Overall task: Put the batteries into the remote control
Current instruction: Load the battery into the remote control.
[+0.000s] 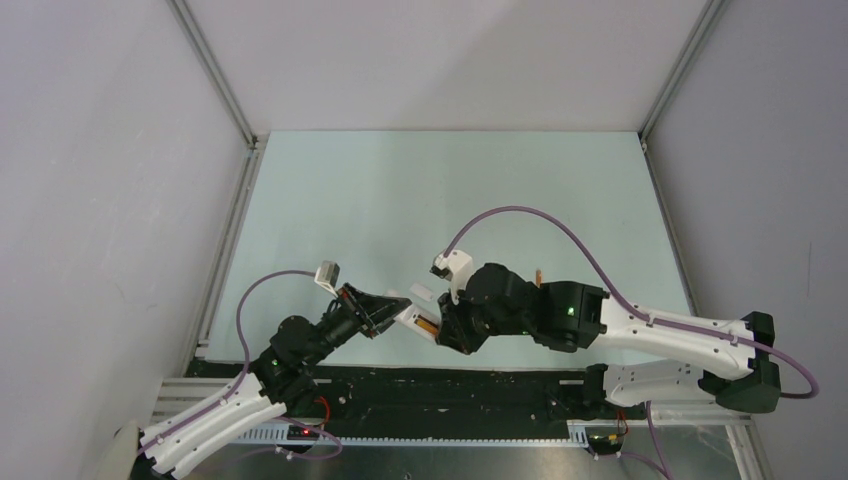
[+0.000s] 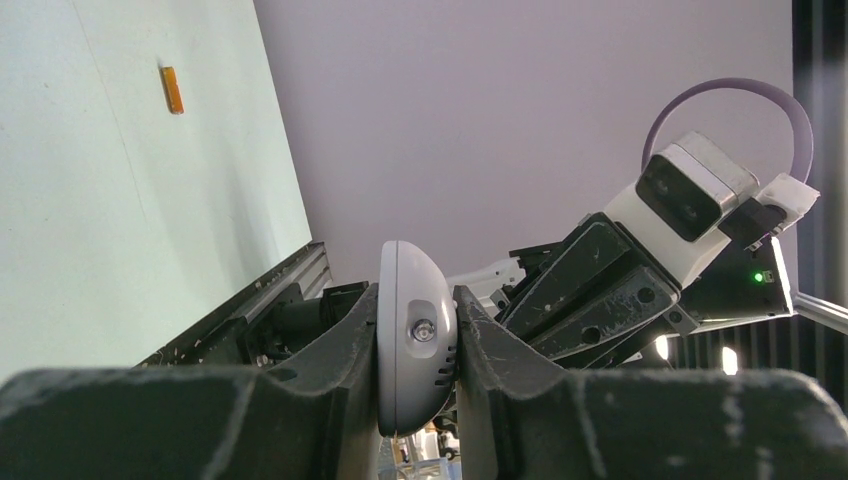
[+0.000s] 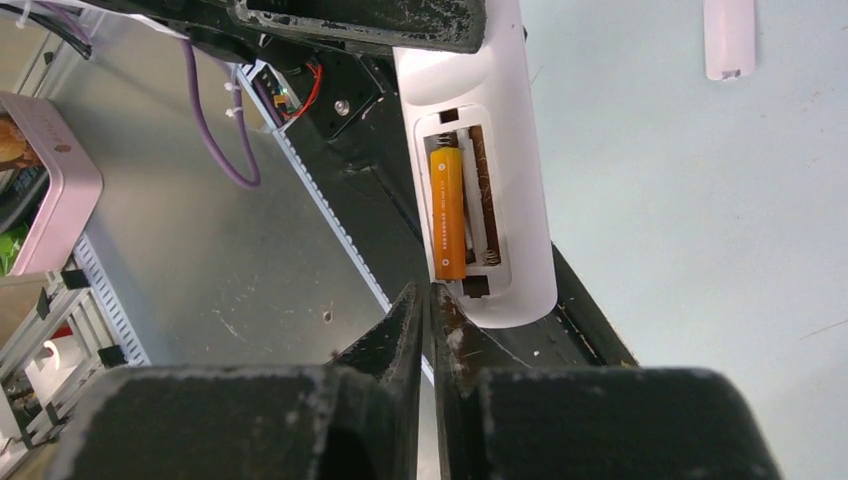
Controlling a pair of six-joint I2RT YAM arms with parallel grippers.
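My left gripper (image 1: pixel 390 312) is shut on the white remote control (image 1: pixel 410 318) and holds it above the table's near edge; in the left wrist view its rounded end (image 2: pixel 418 335) sits clamped between the fingers. In the right wrist view the remote (image 3: pixel 520 150) shows its back with the recess open. One orange battery (image 3: pixel 447 212) lies in the left slot; the right slot shows only a spring. My right gripper (image 3: pixel 430 292) is shut and empty, its tips just below the battery's end. A second orange battery (image 2: pixel 172 90) lies loose on the table (image 1: pixel 540 273).
The white battery cover (image 3: pixel 728 38) lies on the pale green table beside the remote, also in the top view (image 1: pixel 422 293). A pink-rimmed box (image 3: pixel 45 180) sits off the table below the black rail. Grey walls close in the table.
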